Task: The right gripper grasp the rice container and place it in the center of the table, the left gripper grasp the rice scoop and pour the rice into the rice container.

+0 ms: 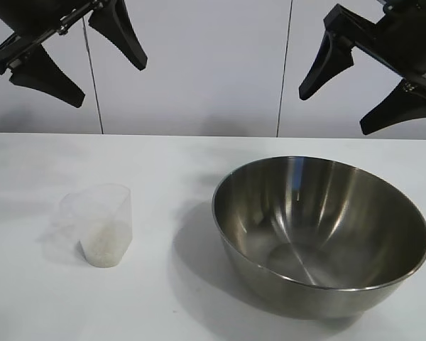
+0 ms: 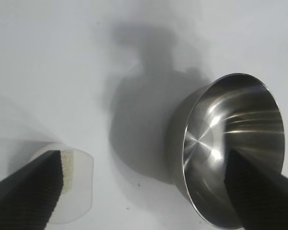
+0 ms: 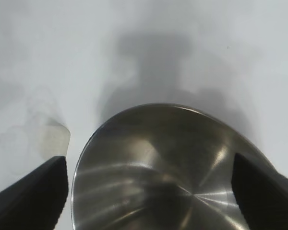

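You've got the rice container point(image 1: 321, 234) sitting upright on the white surface point(image 1: 163, 163), on the right-hand side in the exterior view, and the steel inside it is bare and shiny. Over on the left, well apart from it, stands the rice scoop point(image 1: 99, 224), also upright, with the rice point(image 1: 105, 245) filling its lower part as a pale heap; the clear walls above the grains are hard to pick out against the surface. You can't make out the scoop's handle or spout clearly from any view.

Your left tool point(image 1: 74, 50) hangs high above the surface at the upper left, fingers spread wide, nothing between them. Your right tool point(image 1: 358, 89) hangs high at the upper right, above the container's side, likewise spread wide and holding nothing. Both arms are cut off by the top edge.

In the left wrist view, one finger point(image 2: 24, 191) covers part of the scoop and the other overlaps the container's rim. In the right wrist view, the container's near edge is cut off, and the scoop point(image 3: 50, 136) is only a faint shape beside a finger.
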`<state>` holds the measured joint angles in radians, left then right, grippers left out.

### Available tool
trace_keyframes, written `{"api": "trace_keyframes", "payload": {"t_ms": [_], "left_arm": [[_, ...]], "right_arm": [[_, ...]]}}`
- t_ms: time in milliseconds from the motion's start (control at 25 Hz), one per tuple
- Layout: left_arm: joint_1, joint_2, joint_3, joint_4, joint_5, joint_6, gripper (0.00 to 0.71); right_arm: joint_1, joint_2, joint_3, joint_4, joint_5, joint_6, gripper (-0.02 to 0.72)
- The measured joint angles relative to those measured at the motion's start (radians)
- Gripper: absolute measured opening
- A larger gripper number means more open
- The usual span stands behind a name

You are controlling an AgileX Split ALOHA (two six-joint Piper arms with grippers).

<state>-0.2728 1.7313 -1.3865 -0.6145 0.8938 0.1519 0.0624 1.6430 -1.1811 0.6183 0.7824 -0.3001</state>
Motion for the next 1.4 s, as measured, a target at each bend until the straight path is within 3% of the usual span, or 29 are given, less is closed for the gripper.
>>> {"api": "trace_keyframes", "payload": {"t_ms": [680, 800, 1040, 1120, 1240, 1400], "left_arm": [[0.0, 0.0, 0.0, 0.0, 0.0, 0.0, 0.657], [0.0, 0.0, 0.0, 0.0, 0.0, 0.0, 0.657], [0.0, 0.0, 0.0, 0.0, 0.0, 0.0, 0.657], [0.0, 0.0, 0.0, 0.0, 0.0, 0.0, 0.657], [0.0, 0.0, 0.0, 0.0, 0.0, 0.0, 0.657], [0.0, 0.0, 0.0, 0.0, 0.0, 0.0, 0.657]], "right_arm": [[0.0, 0.0, 0.0, -0.01, 0.018, 0.0, 0.638], [0.0, 0.0, 0.0, -0.085, 0.041, 0.003, 0.638], [0.0, 0.0, 0.001, -0.405, 0.111, 0.126, 0.638], [0.0, 0.0, 0.014, -0.473, 0.101, 0.164, 0.638], [0.0, 0.0, 0.064, -0.478, 0.039, 0.176, 0.638], [0.0, 0.042, 0.151, -0.428, -0.041, 0.165, 0.638]]}}
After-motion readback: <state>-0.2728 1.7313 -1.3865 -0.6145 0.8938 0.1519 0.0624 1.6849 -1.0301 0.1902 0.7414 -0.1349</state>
